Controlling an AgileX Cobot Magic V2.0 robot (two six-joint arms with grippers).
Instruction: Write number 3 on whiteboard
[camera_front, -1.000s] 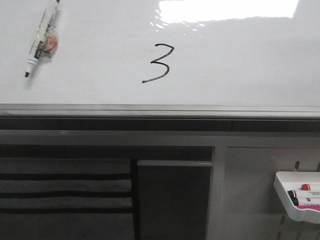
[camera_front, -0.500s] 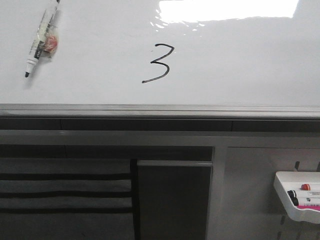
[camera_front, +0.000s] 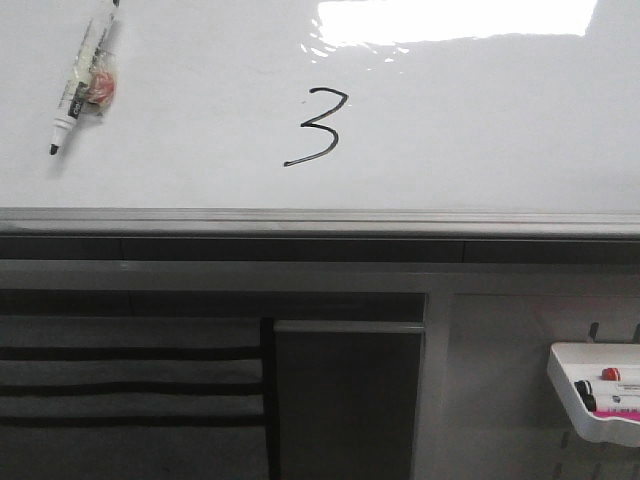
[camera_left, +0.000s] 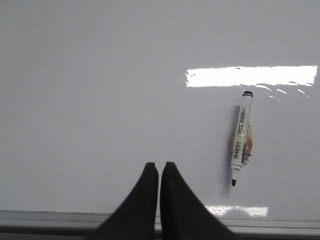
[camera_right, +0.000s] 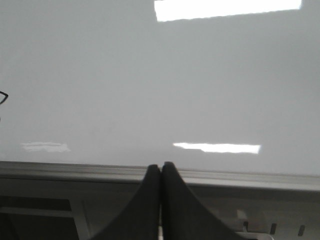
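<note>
Number 3 (camera_front: 316, 126), thin black w/ curled tail, sat mid-whiteboard (camera_front: 480, 130); marker (camera_front: 80, 80) at 9 o'clock. Left gripper (camera_left: 159, 167) & right gripper (camera_right: 160, 167) were both clenched, empty.

Both grippers closed, holding nothing.
The left gripper (camera_left: 159, 167) has its two black fingers pressed tip to tip; the right gripper (camera_right: 160, 167) is the same, fingers together and empty.

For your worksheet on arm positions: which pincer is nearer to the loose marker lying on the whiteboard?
Left. The left pincer has the marker close beside it on the whiteboard. The right pincer sees no marker.
</note>
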